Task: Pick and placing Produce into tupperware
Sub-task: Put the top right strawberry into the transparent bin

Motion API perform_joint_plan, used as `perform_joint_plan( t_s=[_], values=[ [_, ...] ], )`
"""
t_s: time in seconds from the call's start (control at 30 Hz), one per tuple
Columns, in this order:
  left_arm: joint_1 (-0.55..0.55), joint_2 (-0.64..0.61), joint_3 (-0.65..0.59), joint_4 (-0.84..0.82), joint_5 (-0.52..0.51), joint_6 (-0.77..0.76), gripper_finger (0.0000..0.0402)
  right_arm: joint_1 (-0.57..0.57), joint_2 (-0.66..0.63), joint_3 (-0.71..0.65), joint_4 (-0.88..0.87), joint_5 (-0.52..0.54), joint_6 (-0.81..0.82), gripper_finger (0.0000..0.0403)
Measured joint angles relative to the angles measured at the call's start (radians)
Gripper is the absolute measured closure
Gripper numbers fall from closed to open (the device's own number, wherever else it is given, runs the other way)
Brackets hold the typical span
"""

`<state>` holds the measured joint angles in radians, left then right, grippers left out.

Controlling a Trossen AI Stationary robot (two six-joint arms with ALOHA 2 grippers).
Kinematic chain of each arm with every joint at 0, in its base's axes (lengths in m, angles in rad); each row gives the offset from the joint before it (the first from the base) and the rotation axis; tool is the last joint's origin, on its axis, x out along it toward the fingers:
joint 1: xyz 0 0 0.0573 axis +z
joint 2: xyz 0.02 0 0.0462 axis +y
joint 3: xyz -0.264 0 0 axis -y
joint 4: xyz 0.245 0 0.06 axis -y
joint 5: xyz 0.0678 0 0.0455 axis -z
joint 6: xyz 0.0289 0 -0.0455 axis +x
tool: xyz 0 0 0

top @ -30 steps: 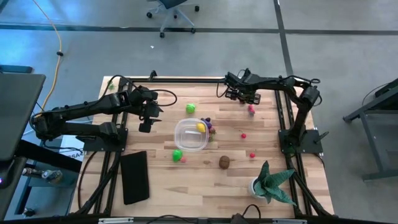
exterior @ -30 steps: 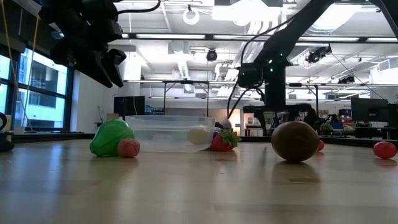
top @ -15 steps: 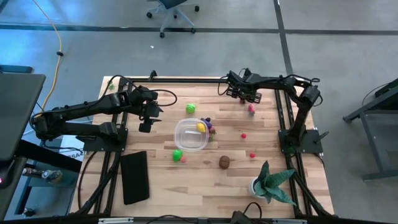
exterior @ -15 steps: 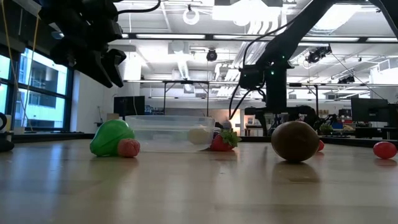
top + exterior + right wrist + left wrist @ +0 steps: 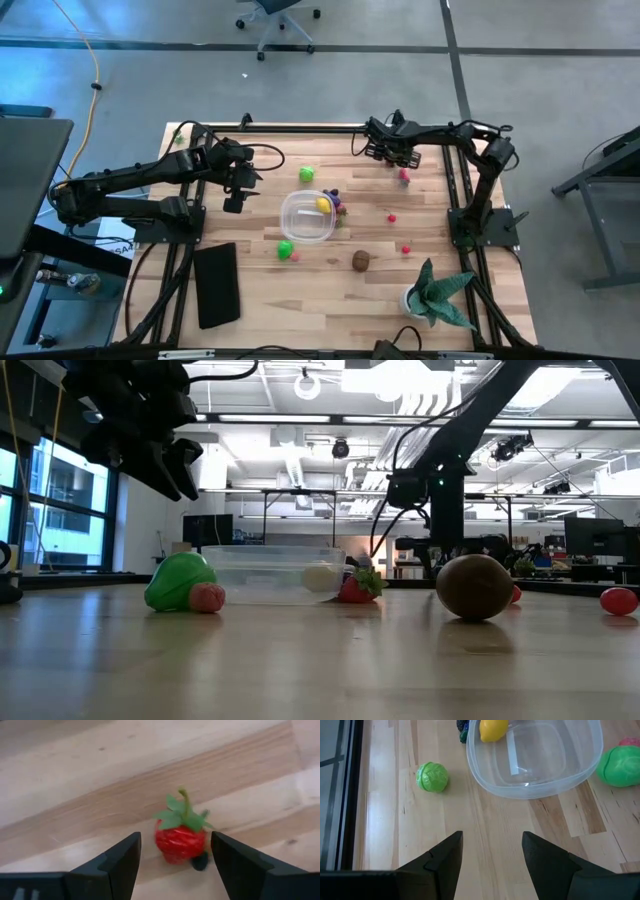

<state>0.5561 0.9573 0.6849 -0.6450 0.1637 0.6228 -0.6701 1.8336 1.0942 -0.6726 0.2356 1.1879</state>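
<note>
Tabletop (image 5: 448,341) of pale wooden planks, straight-grained, in a dark frame.
Slab (image 5: 216,285), flat matte black rectangle, at 7 o'clock of the tub.
Potted plant (image 5: 437,295), spiky green leaves, near the 5 o'clock corner.
Tupperware (image 5: 307,216), clear thin-walled plastic, squarish with rounded corners, mid-table; one yellow lemon (image 5: 323,204) inside at its 1 o'clock corner.
Left gripper (image 5: 233,203), dark, at 9 o'clock of the tub, fingers parted and empty over bare wood; unmoved from a second ago.
Right gripper (image 5: 378,152), at the far edge, 1 o'clock of the tub; has shifted slightly right along that edge. Fingers apart, holding nothing; a glossy red strawberry (image 5: 181,838) with a green leafy cap lies on the wood just ahead between them, untouched.
Produce outside the tub: brown oval kiwi (image 5: 360,261) at 5 o'clock; ridged green cabbage ball (image 5: 306,175) at 12 o'clock; smooth green piece (image 5: 285,248) at 7 o'clock.
</note>
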Motion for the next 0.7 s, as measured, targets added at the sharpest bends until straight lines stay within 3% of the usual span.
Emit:
perform_joint_plan(
  t_s=[0.33, 0.7],
  values=[
    [0.0, 0.0, 0.0, 0.0, 0.0, 0.0, 0.0208, 0.0, 0.0, -0.006, 0.031, 0.022, -0.015, 0.0175],
    [0.0, 0.0, 0.0, 0.0, 0.0, 0.0, 0.0208, 0.0, 0.0, -0.006, 0.028, 0.018, -0.036, 0.0229]
  ],
)
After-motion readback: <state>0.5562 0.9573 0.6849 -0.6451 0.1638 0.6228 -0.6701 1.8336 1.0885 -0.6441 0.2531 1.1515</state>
